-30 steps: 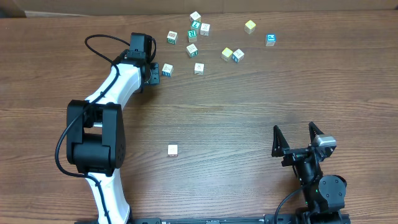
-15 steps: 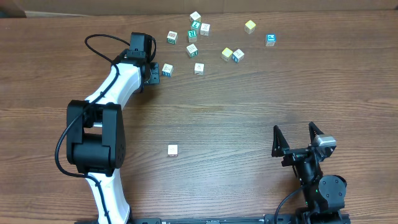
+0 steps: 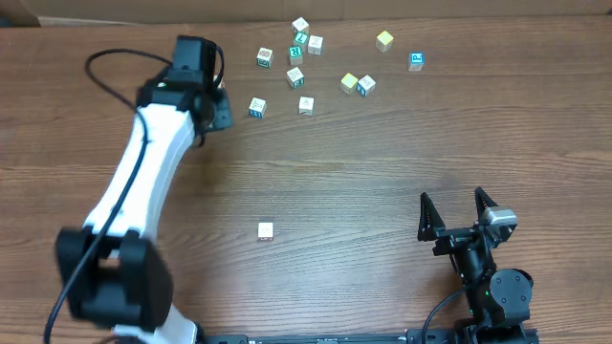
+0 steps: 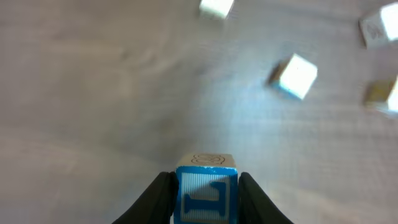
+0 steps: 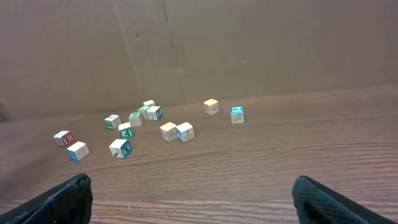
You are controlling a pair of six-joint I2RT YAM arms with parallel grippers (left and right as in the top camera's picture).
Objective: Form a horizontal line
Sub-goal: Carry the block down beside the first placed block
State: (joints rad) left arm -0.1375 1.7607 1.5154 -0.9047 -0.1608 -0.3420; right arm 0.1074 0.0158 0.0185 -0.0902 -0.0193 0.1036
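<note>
My left gripper is shut on a blue-faced letter cube in the left wrist view. In the overhead view the left gripper is at the back left, and the held cube is hidden under it. A blue-sided cube lies just right of it on the table. A lone white cube sits near the table's middle. No row of four touching cubes is in view. My right gripper is open and empty at the front right; its fingers frame bare wood.
Several loose letter cubes lie scattered at the back: a cluster, a yellow and blue pair, a yellow cube and a blue one. They also show in the right wrist view. A cardboard wall stands behind the table.
My left arm has swung and its gripper has moved left, away from the blue-sided cube on the table. The right arm and the loose cubes have not moved.
</note>
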